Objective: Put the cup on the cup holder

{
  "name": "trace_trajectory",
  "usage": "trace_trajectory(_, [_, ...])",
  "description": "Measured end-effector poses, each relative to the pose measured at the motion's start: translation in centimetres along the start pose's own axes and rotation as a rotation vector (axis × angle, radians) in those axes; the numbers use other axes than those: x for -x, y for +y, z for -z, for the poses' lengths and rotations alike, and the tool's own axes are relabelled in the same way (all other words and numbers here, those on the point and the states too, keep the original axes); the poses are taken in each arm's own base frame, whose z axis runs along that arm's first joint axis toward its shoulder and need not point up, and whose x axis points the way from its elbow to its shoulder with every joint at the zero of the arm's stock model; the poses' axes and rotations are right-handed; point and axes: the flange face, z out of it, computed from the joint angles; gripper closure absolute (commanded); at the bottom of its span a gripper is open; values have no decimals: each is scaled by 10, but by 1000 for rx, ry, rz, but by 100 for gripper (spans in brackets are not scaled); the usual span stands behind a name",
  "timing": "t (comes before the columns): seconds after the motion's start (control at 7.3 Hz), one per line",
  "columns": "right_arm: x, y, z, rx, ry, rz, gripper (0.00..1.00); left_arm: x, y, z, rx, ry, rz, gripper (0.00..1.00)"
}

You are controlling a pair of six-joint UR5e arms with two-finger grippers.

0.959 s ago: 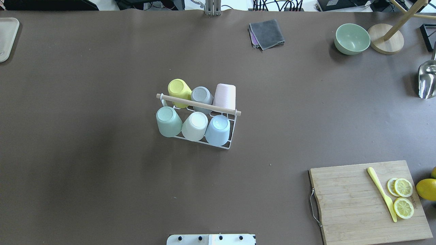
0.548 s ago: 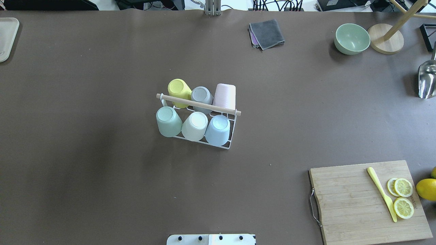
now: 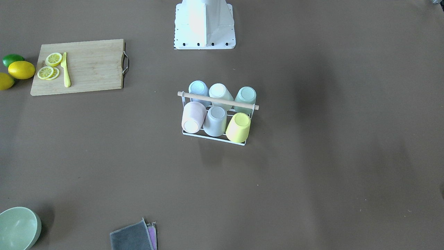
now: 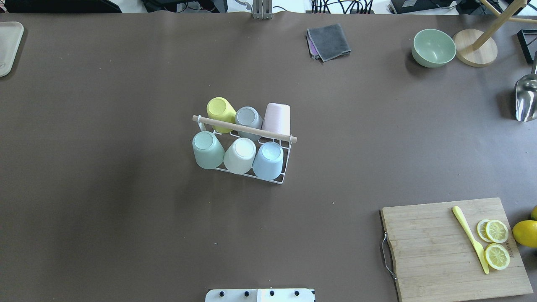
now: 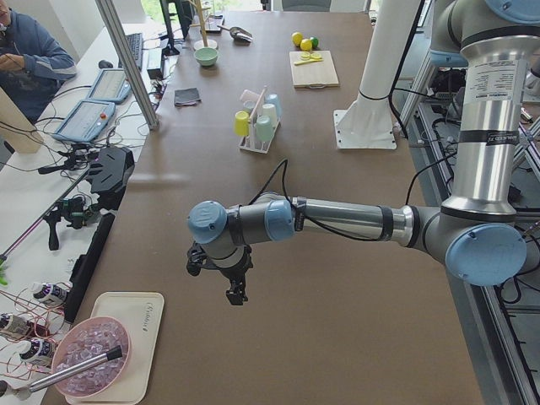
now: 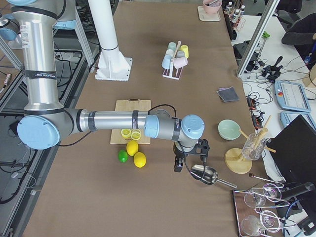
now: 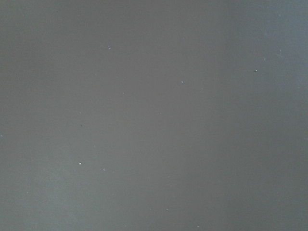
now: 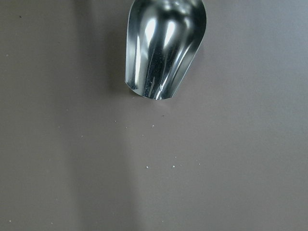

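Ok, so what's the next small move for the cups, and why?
Probably none: I'd hold both arms where they are. All six cups sit on the cup holder, three in each row, five upside down and the pink one tipped on its side, and the left gripper and right gripper hang far off near the ends of the table.

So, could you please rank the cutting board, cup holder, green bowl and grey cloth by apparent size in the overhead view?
1. cutting board
2. cup holder
3. green bowl and grey cloth: too alike to rank
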Motion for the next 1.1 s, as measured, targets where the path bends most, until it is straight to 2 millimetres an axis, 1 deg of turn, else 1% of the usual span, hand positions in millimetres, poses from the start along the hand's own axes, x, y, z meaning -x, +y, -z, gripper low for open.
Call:
trace_trajectory(0.55, [0,-1,0,-1,4,0,0,2,1,-2,-6,-6,-3,1])
trace_trajectory(1.1, [0,-1,0,0,5,-1,0,1,1,0,-9,-8,-1,1])
